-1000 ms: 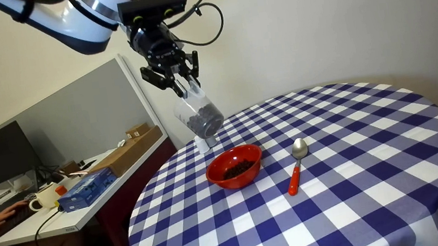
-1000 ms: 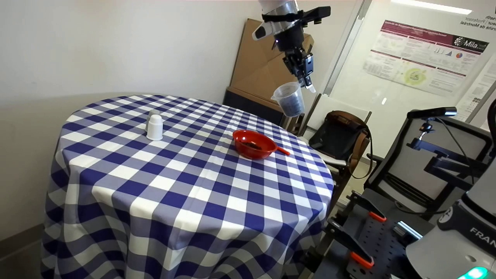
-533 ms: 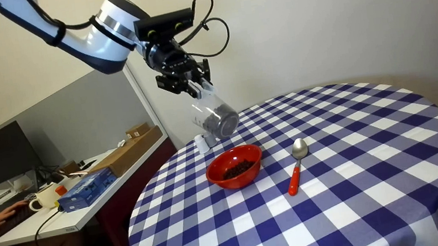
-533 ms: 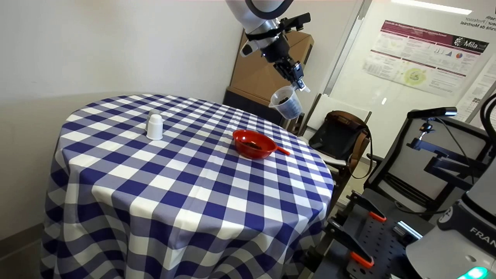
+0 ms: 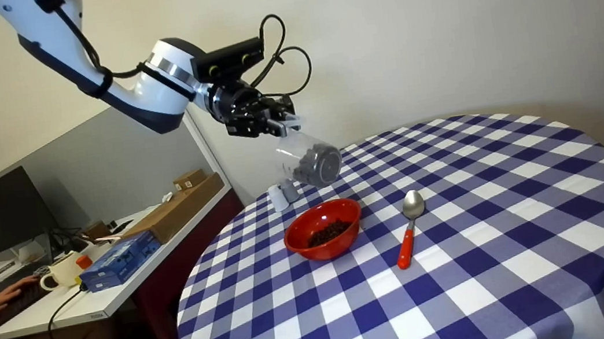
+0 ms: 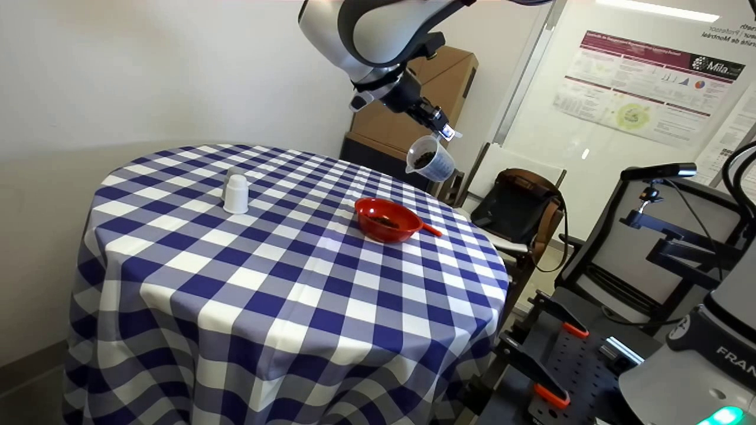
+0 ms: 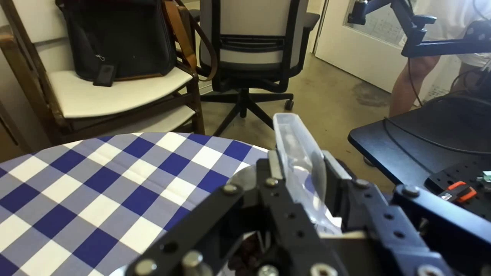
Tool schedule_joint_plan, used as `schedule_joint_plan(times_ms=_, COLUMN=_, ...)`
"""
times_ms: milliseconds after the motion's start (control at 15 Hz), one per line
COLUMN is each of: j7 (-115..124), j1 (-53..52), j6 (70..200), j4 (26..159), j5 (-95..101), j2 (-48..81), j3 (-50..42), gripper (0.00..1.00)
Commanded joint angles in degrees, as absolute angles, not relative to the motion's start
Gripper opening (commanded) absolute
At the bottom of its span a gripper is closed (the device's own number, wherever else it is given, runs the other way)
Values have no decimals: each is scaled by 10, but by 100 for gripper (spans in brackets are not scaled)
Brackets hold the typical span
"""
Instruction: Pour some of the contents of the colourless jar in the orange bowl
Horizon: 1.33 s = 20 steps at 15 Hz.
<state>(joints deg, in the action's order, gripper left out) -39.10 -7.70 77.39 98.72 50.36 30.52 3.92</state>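
We see a white arm edged in dark trim, ringed by a silver band, with a black cable held along it by black straps. We find a black camera bar carrying two yellow-green rings, with thin black leads looping beside it. In the wrist view, the end effector shows us black links, round silver screws and pale grey pads. On the whitish base we read "FRAN" near a green light.
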Motion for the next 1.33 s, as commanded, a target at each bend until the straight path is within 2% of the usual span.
schedule_joint_plan(times_ms=0, j7=-373, j1=-90, j6=734, j4=957, j5=543, j2=340, j3=51, gripper=8)
schedule_joint_plan(times_ms=1267, j7=-360, j1=-101, j6=704, j4=951, j5=622, j2=380, j3=66, gripper=8)
